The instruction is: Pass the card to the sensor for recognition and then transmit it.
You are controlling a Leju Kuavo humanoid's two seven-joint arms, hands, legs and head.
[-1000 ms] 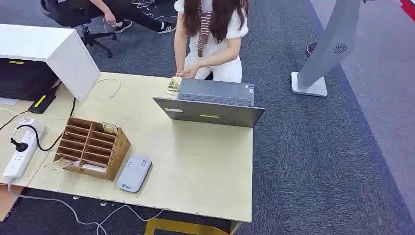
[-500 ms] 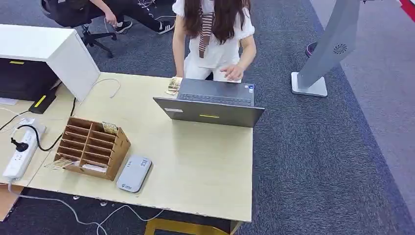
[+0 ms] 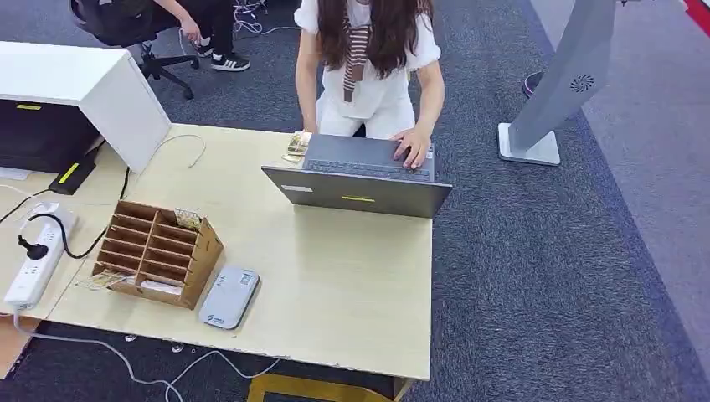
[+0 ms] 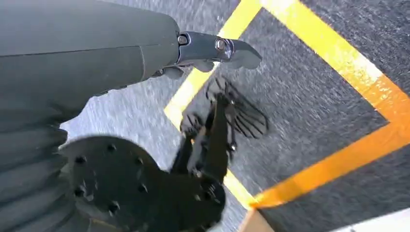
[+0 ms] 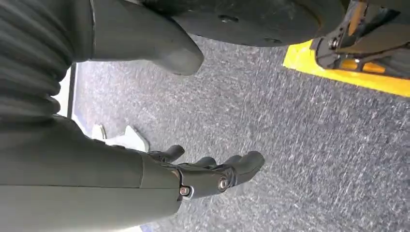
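Cardboard rack (image 3: 155,251) near the table's (image 3: 352,285) front-left corner holds cards (image 3: 187,219) beside the grey sensor (image 3: 228,297), while left hand (image 4: 212,50) and right hand (image 5: 212,174) hang empty, fingers loosely apart, so any pickup needs a reach.

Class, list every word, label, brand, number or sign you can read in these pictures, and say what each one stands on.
No text reads clearly.
Card reader: small marks, too blurred.
Laptop: yellow and white stickers, unreadable.
Grey stand: round swirl logo, no words.
Black box: yellow label, unreadable.
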